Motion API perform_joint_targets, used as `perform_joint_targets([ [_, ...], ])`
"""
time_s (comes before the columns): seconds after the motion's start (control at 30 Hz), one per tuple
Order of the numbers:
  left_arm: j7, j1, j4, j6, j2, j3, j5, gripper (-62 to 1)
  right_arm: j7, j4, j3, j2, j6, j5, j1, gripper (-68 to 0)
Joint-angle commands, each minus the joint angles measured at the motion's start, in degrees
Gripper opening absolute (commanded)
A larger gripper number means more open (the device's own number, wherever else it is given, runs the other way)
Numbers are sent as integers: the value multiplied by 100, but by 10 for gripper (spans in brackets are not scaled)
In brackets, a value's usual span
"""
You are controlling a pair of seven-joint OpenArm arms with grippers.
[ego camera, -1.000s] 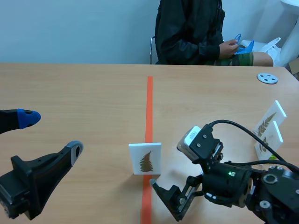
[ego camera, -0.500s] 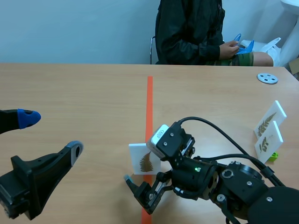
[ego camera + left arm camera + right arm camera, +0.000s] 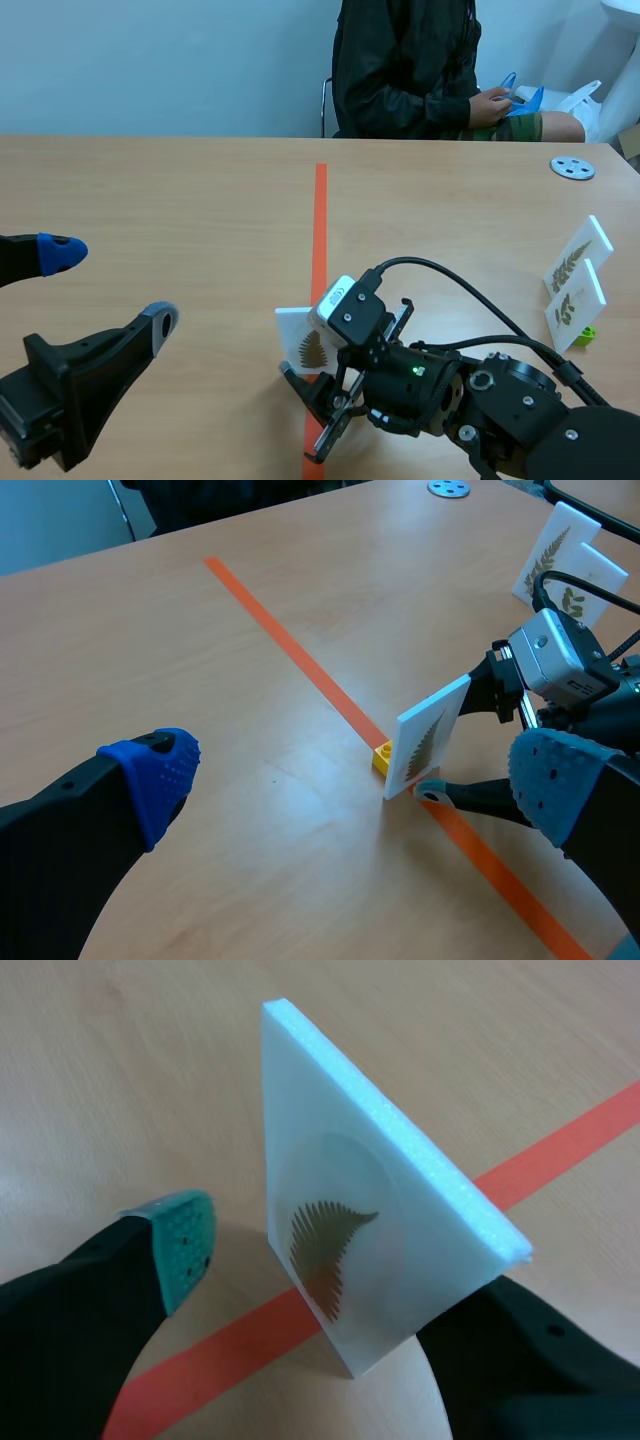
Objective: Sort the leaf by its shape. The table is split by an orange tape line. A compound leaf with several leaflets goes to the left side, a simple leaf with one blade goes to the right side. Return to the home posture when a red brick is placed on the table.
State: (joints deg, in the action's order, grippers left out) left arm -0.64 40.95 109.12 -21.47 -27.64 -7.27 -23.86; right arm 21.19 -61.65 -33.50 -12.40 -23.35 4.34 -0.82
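Observation:
A white foam card [image 3: 303, 338] printed with a fern-like compound leaf stands upright on the orange tape line [image 3: 320, 230], held in a small yellow brick [image 3: 383, 758]. My right gripper [image 3: 335, 375] straddles the card [image 3: 370, 1210]. One green pad [image 3: 185, 1240] stands a little off the printed face, and the other finger is behind the card. The right gripper [image 3: 330, 1280] is still open, with a gap showing. My left gripper [image 3: 105, 285] hangs open at the near left, well away from the card [image 3: 430, 735], blue pads wide apart [image 3: 350, 790].
Two more leaf cards [image 3: 578, 252] [image 3: 576, 298] stand at the right edge beside a green brick [image 3: 586, 335]. A grey disc [image 3: 572, 167] lies far right. A person [image 3: 410, 70] sits across the table.
The right arm has swung left from beside the card until its fingers sit on either side of it, and the fingers have narrowed. The left arm has not moved.

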Motion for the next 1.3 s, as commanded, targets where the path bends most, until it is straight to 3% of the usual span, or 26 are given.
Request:
perform_joint_targets([
  [0.0,-83,-7,33,-9,31,17,-37,14,72,-57,31,-33,-22,-42,15,-387],
  [0.37,-83,-20,33,-9,33,17,-37,14,-24,-57,33,-76,-20,-42,-111,-479],
  [0.7,-83,-20,33,-9,33,17,-37,14,251,-72,57,-76,-20,-42,-109,-657],
  [0.97,-83,-20,33,-9,33,17,-37,14,238,-629,566,-96,-94,-46,-186,-662],
  [1.27,-83,-20,33,-9,33,17,-37,14,155,-1792,1773,-330,-420,-289,-1067,-662],
])
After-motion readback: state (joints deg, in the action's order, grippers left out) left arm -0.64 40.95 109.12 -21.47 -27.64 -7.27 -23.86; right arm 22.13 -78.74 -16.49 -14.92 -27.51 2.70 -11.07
